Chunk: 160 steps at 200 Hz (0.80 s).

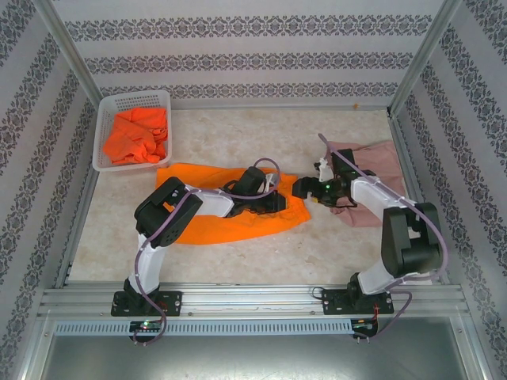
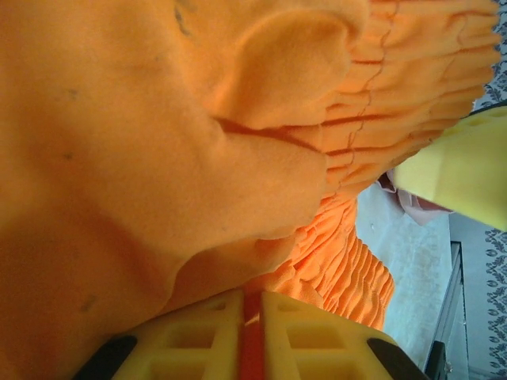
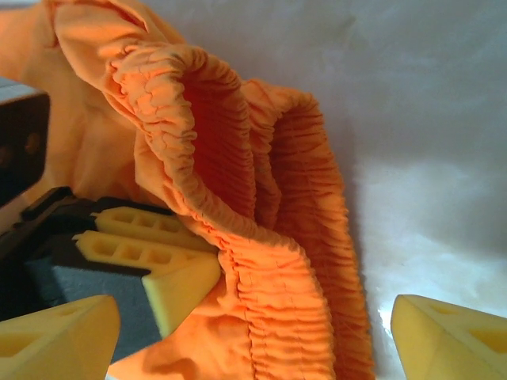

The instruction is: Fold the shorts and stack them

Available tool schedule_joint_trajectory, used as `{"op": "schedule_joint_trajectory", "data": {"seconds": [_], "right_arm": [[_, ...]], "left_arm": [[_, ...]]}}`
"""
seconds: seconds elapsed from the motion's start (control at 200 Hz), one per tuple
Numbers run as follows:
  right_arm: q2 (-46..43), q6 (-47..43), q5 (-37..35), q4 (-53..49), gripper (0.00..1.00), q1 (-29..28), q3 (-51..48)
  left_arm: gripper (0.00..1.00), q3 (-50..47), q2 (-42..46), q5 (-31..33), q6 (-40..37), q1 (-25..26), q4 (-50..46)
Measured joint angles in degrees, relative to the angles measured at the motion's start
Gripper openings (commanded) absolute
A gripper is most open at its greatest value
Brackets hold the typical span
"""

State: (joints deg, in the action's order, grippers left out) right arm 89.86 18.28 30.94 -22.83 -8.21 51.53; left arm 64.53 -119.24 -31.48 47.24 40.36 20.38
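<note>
A bright orange pair of shorts [image 1: 198, 214] lies spread across the middle of the table. My left gripper [image 1: 279, 203] is shut on its right edge; in the left wrist view a thin strip of orange cloth [image 2: 158, 158] is pinched between the yellow pads of the left gripper [image 2: 252, 317]. My right gripper [image 1: 304, 189] faces it from the right, open. The ruffled orange waistband [image 3: 261, 261] stands between the wide-apart fingers of the right gripper [image 3: 253, 348], untouched by either pad. The left fingers [image 3: 150, 253] show beside the band. A dusty pink pair [image 1: 374, 158] lies under the right arm.
A white perforated basket [image 1: 101, 131] at the back left holds more crumpled orange shorts [image 1: 139, 134]. Patterned walls close in the table on three sides. A metal rail [image 1: 253, 301] runs along the near edge by the arm bases.
</note>
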Motion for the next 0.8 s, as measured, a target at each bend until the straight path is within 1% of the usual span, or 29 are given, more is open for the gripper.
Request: {"op": "schedule_joint_trajectory", "data": {"seconds": [0.19, 0.43, 0.59, 0.799], "right_arm": [[4.2, 0.8, -4.1, 0.6, 0.80, -3.2, 2.8], [7.5, 1.3, -8.5, 1.4, 0.73, -4.3, 3.5], [9.9, 1.6, -9.3, 1.9, 0.69, -5.6, 4.6], [10.7, 2.9, -10.0, 2.3, 0.63, -6.9, 5.5]], "left_arm": [[0.14, -0.7, 0.0, -0.1, 0.5, -0.2, 1.2], [0.14, -1.3, 0.3, -0.5, 1.0, -0.4, 2.0], [0.14, -1.6, 0.3, -0.9, 1.2, -0.7, 2.0], [0.14, -1.8, 0.3, -1.2, 1.3, -1.1, 2.3]]}}
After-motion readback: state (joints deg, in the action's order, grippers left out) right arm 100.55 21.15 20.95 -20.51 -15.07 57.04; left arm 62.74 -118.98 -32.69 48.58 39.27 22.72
